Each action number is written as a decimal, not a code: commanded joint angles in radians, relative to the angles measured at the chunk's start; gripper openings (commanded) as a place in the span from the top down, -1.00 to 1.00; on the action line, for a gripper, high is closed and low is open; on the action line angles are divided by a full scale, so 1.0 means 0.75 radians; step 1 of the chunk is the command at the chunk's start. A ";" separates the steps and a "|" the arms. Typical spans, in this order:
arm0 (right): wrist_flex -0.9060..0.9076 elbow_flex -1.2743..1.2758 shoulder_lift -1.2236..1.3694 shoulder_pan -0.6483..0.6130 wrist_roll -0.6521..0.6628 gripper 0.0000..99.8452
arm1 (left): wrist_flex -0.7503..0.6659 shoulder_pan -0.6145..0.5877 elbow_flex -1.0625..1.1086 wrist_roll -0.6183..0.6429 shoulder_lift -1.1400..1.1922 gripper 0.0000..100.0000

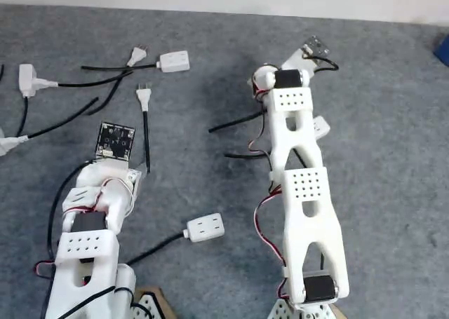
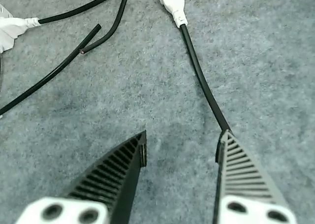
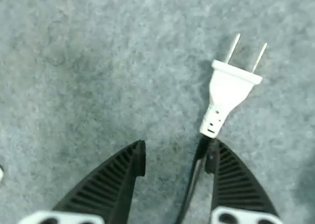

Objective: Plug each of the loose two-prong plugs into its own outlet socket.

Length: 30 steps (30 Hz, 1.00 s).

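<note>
Where the left wrist view looks down past the left claw [image 2: 183, 146], we find its jaws released and spread over the grey counter [image 2: 147, 86]. A black cord [image 2: 202, 81] runs just past one fingertip up to a white plug [image 2: 173, 1] lying loose. From the high view we gain the wider layout that the close look lacks. A socket [image 1: 205, 227] lies near the left arm's side. Another socket [image 1: 174, 62] lies farther up the counter, with a second plug [image 1: 138, 55] near it but not inserted. Toward the counter's left edge sits one more white piece [image 1: 27, 77] on a cord; we cannot tell whether it is a plug or a socket. The right wrist view supplies the detail on the right claw [image 3: 176, 157]: it is released and holds nothing, its jaws apart over the counter. A third plug [image 3: 229, 93] lies flat just beyond one fingertip. Both of its prongs [image 3: 235, 48] are bare and point away from the claw, and its cord passes between the jaws, close against one finger.
</note>
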 commanded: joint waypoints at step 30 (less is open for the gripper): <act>0.161 -0.052 0.087 -0.007 0.387 0.61 | -0.016 -0.009 -0.007 0.012 -0.015 0.54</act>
